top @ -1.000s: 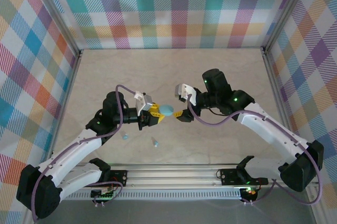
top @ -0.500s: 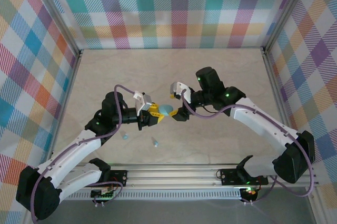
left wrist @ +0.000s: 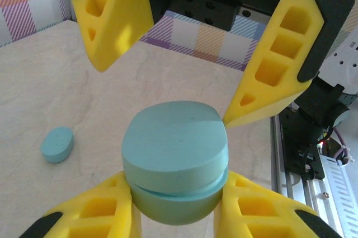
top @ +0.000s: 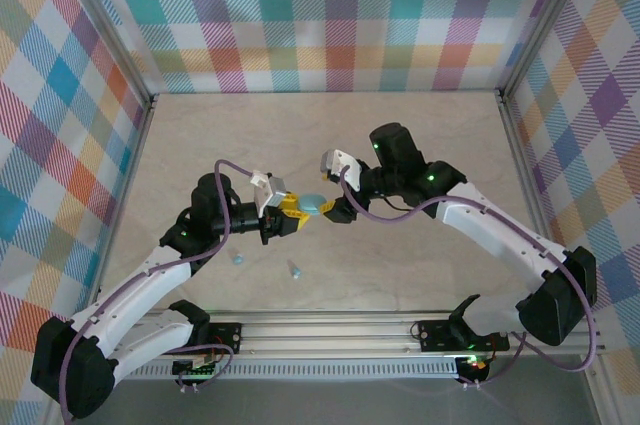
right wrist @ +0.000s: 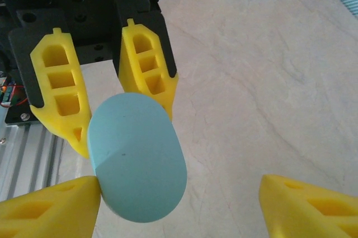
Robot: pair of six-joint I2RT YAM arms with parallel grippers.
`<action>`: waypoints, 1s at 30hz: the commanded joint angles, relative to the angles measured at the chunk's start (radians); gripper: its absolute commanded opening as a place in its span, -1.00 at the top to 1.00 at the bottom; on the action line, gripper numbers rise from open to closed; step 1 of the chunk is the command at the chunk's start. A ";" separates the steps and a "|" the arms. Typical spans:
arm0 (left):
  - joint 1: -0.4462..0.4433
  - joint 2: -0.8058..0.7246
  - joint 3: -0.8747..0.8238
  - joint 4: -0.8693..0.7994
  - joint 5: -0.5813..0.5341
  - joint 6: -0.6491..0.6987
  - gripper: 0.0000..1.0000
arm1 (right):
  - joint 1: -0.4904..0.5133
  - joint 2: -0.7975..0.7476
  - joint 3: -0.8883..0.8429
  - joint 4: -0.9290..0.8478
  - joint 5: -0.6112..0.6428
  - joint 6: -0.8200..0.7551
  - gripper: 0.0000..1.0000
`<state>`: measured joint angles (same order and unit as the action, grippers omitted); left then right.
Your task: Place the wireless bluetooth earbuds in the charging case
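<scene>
Lying beyond clamped case (left wrist: 174,148): blue oval (left wrist: 57,144)

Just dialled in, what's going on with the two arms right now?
The left pincer is shut on the light-blue charging case, holding it between the two arms. The right pincer is open around the case, one finger right beside it and the other well clear. The case looks slightly open. Two tiny blue earbuds lie loose on the table, not yet in the case.

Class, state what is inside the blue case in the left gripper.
The case is only slightly open, so whatever is inside it is hidden. The left gripper clamps its lower half.
</scene>
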<state>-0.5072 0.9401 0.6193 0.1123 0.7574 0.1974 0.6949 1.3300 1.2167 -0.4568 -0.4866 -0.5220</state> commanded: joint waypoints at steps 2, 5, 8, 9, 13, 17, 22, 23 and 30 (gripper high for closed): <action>-0.002 -0.013 -0.004 0.036 0.037 -0.004 0.89 | -0.007 0.003 0.038 0.029 0.049 0.035 -0.49; -0.002 -0.014 -0.004 0.036 0.038 -0.005 0.90 | -0.011 0.006 0.041 0.033 0.056 0.052 -0.49; -0.002 -0.012 -0.003 0.040 0.038 -0.006 0.89 | -0.012 0.017 0.047 0.020 0.062 0.060 -0.49; -0.002 -0.012 -0.001 0.040 0.040 -0.007 0.90 | -0.012 0.022 0.050 0.015 0.069 0.065 -0.48; -0.002 -0.019 -0.002 0.035 0.040 -0.007 0.90 | -0.015 0.036 0.059 0.005 0.108 0.080 -0.48; -0.002 -0.026 -0.013 0.038 0.035 -0.007 0.91 | -0.022 0.041 0.068 0.003 0.135 0.100 -0.48; -0.002 -0.023 -0.023 0.049 0.028 -0.010 0.91 | -0.029 0.047 0.072 0.011 0.148 0.122 -0.49; -0.002 -0.022 -0.021 0.049 0.027 -0.010 0.91 | -0.030 0.050 0.074 0.012 0.150 0.126 -0.50; -0.002 -0.012 -0.013 0.046 0.023 -0.013 0.91 | -0.042 0.061 0.073 0.024 0.208 0.181 -0.50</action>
<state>-0.5022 0.9386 0.5972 0.1127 0.7494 0.1936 0.6655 1.3849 1.2644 -0.4564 -0.3199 -0.3855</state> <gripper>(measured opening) 0.289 0.751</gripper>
